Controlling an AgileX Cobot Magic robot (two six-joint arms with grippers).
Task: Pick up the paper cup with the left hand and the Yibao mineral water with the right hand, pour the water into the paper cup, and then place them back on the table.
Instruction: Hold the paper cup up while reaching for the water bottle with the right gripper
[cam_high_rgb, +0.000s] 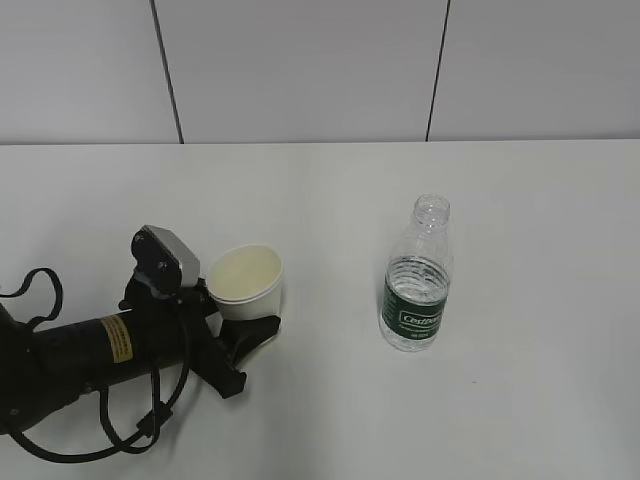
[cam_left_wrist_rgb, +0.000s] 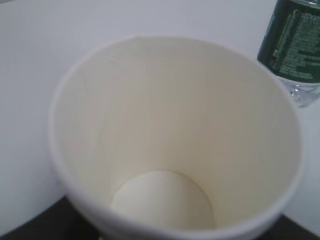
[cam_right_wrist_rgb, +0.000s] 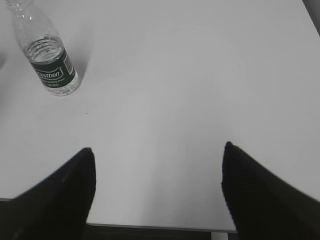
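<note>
Two fingers of the left hand (cam_high_rgb: 235, 340), a black cylindrical arm with a yellow label lying low along the large white table (cam_high_rgb: 330, 190), bracket the small cream-white paper cup (cam_high_rgb: 246, 281) near its base; whether they already pinch it I cannot tell, so squeeze gently to avoid crushing it. Further right, well apart, the clear ribbed, green-labelled Yibao mineral water (cam_high_rgb: 416, 274) stands upright and untouched. The right hand (cam_right_wrist_rgb: 157, 192) hovers wide open and empty, well short of it.

The left arm lies low, reaching in from the left edge, its left hand (cam_high_rgb: 243, 318) at the end with fingers spread apart. The right hand (cam_right_wrist_rgb: 157, 150) hangs with both black fingers (cam_right_wrist_rgb: 60, 190) spread wide, nothing between them.
</note>
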